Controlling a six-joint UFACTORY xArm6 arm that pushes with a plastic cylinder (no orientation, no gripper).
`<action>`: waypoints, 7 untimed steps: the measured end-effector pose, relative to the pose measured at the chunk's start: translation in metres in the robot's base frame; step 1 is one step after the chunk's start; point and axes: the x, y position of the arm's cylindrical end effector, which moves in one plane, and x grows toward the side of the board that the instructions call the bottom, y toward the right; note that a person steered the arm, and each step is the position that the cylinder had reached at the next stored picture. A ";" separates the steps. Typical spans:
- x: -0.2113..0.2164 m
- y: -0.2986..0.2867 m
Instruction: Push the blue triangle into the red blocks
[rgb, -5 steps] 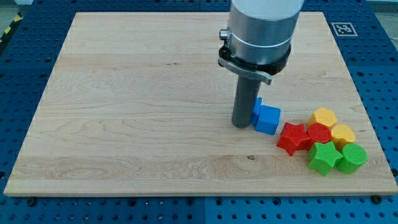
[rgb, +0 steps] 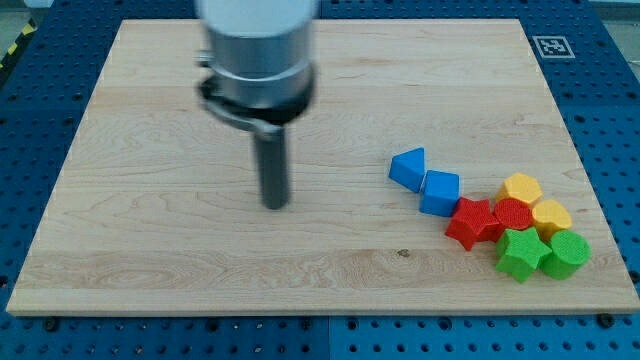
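there is a single view, so nothing is shared between cameras. it looks down at the table (rgb: 150, 230) from in front and above, at a steep slant rather than straight overhead: the table's far edge at the view's top appears shorter than its near edge at the view's bottom, and the side edges lean inward. the camera sits near enough that the wooden top fills almost the whole frame, with only thin strips of the blue perforated base (rgb: 610, 110) showing around it. the arm's upper body is cut off by the view's top, and it looks motion-blurred.
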 end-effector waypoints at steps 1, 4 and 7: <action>-0.055 -0.021; -0.090 0.015; -0.044 0.113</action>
